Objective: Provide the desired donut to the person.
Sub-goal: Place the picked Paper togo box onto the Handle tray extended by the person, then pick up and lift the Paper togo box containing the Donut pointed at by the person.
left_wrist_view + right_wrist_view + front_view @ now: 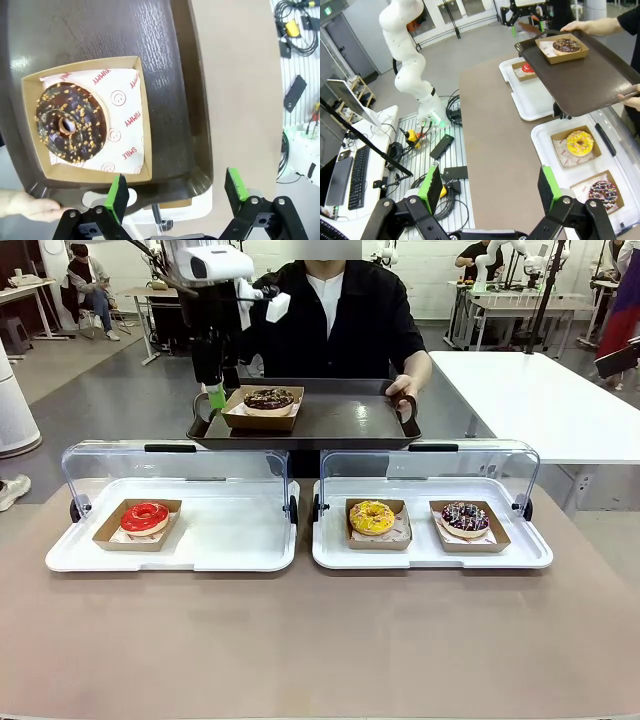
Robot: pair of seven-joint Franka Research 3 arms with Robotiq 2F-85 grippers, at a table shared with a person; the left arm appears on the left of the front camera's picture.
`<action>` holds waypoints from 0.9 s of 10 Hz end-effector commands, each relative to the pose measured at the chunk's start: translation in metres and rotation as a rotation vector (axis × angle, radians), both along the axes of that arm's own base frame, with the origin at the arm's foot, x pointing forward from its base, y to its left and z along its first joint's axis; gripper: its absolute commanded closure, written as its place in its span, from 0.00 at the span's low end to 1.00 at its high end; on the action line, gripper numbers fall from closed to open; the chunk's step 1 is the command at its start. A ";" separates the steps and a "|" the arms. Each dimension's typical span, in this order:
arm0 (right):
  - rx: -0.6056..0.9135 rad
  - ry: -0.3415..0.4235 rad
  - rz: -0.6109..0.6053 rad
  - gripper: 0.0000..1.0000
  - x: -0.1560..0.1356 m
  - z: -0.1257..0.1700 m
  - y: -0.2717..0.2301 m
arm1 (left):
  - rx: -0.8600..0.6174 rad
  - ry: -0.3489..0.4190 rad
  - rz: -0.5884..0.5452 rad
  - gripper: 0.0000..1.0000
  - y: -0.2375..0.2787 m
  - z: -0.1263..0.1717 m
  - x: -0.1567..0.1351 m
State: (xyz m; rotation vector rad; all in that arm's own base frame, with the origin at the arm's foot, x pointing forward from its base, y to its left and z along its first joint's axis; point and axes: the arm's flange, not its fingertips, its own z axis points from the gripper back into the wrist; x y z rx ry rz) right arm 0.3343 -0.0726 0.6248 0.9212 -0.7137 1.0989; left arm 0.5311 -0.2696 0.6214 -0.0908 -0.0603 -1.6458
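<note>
Across the brown table (300,640), the person (345,320) held a dark tray (345,422) — on it sat the chocolate donut (268,398) in its cardboard box (262,423). The left gripper (176,187) hung at the tray's end, jaws apart and empty — the right gripper (489,180), well apart from the tray, gaped too.

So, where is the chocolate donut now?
Front view: the chocolate donut lies in its box, left on the brown tray, beside the left gripper.

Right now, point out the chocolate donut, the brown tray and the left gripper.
chocolate donut (85,120): left wrist view, icing beside the hole.
brown tray (165,100): left wrist view, bare floor beside the box.
left gripper (176,189): left wrist view, midway between its open fingertips.
</note>
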 end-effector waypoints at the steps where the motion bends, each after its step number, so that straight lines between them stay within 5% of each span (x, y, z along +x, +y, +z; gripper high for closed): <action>1: 0.012 -0.001 0.009 0.00 0.000 0.000 0.000 | -0.055 -0.033 -0.026 0.00 0.024 0.012 -0.024; 9: 0.012 -0.001 0.009 0.00 0.000 0.000 0.000 | -0.120 -0.072 0.095 0.00 0.116 0.017 -0.052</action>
